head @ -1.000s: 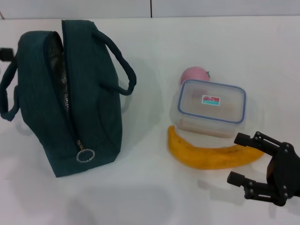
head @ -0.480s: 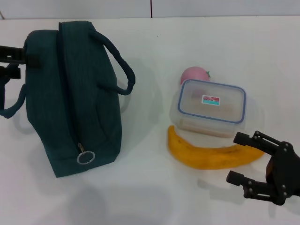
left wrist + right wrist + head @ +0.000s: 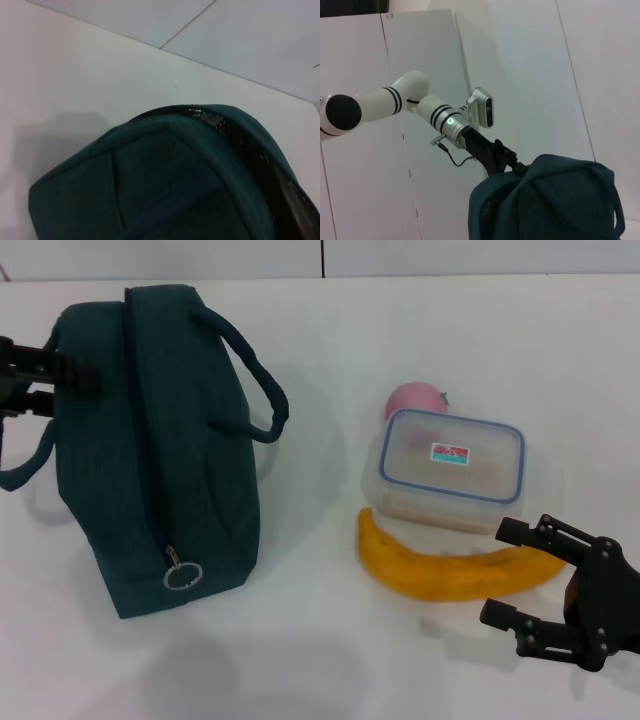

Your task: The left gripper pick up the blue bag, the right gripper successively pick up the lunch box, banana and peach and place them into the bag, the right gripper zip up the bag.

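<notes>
The blue bag [image 3: 170,440] stands on the white table at the left, its zip pull ring [image 3: 183,576] toward me. My left gripper [image 3: 45,382] is at the bag's far left side, its fingers open at the rim there; the right wrist view shows it [image 3: 509,162] at the bag's top edge [image 3: 555,200]. The left wrist view shows the bag [image 3: 165,190] close up with its dark lining [image 3: 280,185]. The clear lunch box [image 3: 452,470], pink peach [image 3: 413,400] and banana [image 3: 450,572] lie at the right. My right gripper [image 3: 505,575] is open, beside the banana's right end.
The peach sits right behind the lunch box, and the banana lies against the box's front side. The bag's two handles [image 3: 255,370] hang out to either side. A seam in the back wall [image 3: 322,258] runs behind the table.
The left gripper has come in against the bag's left side and is still open at its rim; the open mouth with visible lining has narrowed. The right gripper has shifted slightly left.
</notes>
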Action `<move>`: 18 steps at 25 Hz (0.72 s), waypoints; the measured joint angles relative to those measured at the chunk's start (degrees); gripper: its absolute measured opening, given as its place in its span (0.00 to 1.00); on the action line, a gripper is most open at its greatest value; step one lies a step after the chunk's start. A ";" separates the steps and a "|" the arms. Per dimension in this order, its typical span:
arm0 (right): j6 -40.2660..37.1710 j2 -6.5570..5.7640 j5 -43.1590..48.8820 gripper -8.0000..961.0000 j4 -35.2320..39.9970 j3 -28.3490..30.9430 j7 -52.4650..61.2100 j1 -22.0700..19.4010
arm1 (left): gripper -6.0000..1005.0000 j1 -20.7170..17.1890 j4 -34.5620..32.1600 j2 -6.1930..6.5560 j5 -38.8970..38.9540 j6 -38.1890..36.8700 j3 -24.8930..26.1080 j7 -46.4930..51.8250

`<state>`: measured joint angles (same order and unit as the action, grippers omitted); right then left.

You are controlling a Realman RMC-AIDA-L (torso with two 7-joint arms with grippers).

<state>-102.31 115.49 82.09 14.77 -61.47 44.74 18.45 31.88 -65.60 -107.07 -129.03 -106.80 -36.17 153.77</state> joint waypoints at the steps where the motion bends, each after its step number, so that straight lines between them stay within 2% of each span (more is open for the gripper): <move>1: 0.00 0.00 0.00 0.89 0.00 0.05 0.00 0.00 | 0.82 0.08 0.01 -0.06 -0.03 0.02 0.01 0.00; 6: 0.01 0.00 0.00 0.89 -0.23 0.18 0.00 0.01 | 0.82 0.24 1.29 -0.13 -0.56 0.06 -0.79 -2.12; 12: 0.00 0.00 0.00 0.89 -0.51 0.39 0.00 0.01 | 0.66 0.29 2.31 -0.42 -0.28 0.06 -0.80 -4.49; 14: -0.04 0.00 -0.08 0.89 -0.54 0.42 0.00 0.01 | 0.47 0.33 2.30 -0.46 -0.15 0.01 -0.62 -4.64; 18: -0.37 0.00 -0.99 0.89 -0.78 0.47 0.30 -0.01 | 0.39 0.44 2.40 -0.14 0.96 -0.28 -0.48 -4.71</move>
<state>-102.68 115.49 81.10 13.99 -61.00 45.04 18.45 32.32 -63.20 -107.21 -128.08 -107.08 -36.65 149.06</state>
